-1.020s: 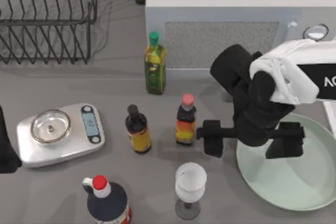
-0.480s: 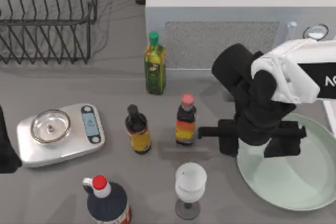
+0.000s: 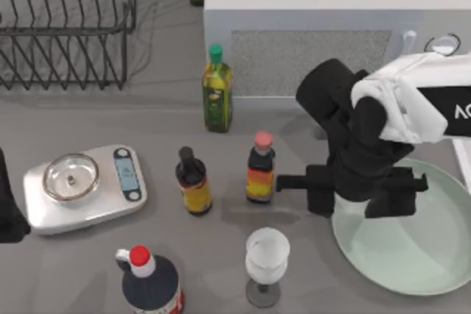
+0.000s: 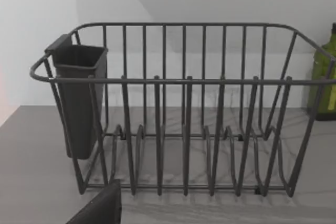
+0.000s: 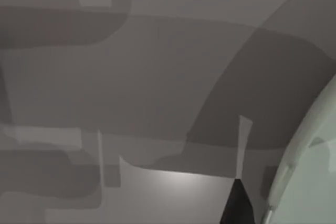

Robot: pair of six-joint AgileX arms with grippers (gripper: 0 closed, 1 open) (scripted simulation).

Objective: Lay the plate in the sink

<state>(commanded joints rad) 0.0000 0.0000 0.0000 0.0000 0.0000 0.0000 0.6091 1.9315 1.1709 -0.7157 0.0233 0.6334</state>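
The pale mint-green plate (image 3: 412,248) lies flat on the grey counter at the front right. My right gripper (image 3: 353,195) hangs over the plate's left edge, pointing down. Its fingers are open, one (image 3: 320,190) just outside the rim and the other (image 3: 388,198) above the plate's inside. The right wrist view catches the plate's rim (image 5: 310,171) and one dark fingertip (image 5: 239,205) close to the counter. The sink shows as a straight white rim (image 3: 465,161) at the right edge, just behind the plate. My left gripper (image 3: 7,207) stays parked at the far left edge.
Left of the plate stand a pink-capped sauce bottle (image 3: 260,168), a dark bottle (image 3: 193,182), a wine glass (image 3: 266,266) and a red-capped bottle (image 3: 149,281). A green oil bottle (image 3: 217,90) stands before the white microwave (image 3: 331,27). A scale (image 3: 85,185) and a wire rack (image 3: 70,23) are at the left.
My right gripper's fingers have drawn closer together across the plate's left rim, the outer finger sliding right toward the plate. The left arm has not moved.
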